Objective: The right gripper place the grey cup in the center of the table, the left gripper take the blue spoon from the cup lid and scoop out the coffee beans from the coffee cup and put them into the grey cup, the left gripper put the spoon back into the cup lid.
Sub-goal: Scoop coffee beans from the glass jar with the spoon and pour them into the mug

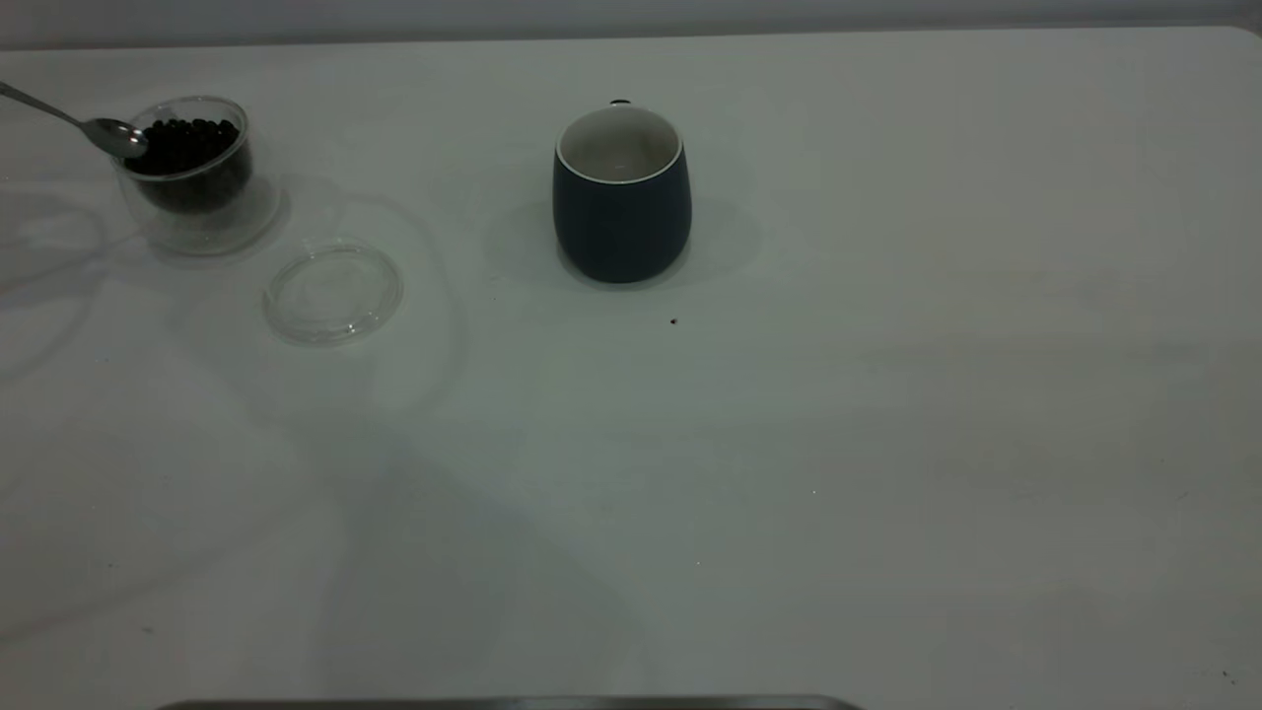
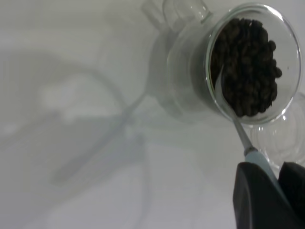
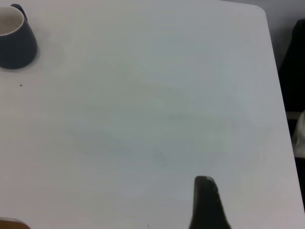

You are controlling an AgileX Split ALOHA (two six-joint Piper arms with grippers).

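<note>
Outside, exterior view: both arms out of frame. Blue spoon (image 1: 104,130) enters from the left edge, handle cut off, metal bowl at the rim of the coffee cup (image 1: 194,173), over the coffee beans (image 1: 187,144). Clear cup lid (image 1: 333,294) lies flat just beside the cup. Matte grey cup (image 1: 621,193) stands upright mid-table (image 1: 887,444), white inside, handle mostly hidden behind it.

Left wrist view: left gripper (image 2: 267,195), black, clamped on the spoon's pale handle; bowl edge-on against the glass rim.

Right wrist view: 1 dark finger (image 3: 206,202) of the right gripper shows above bare white tabletop; its grip cannot be judged.
</note>
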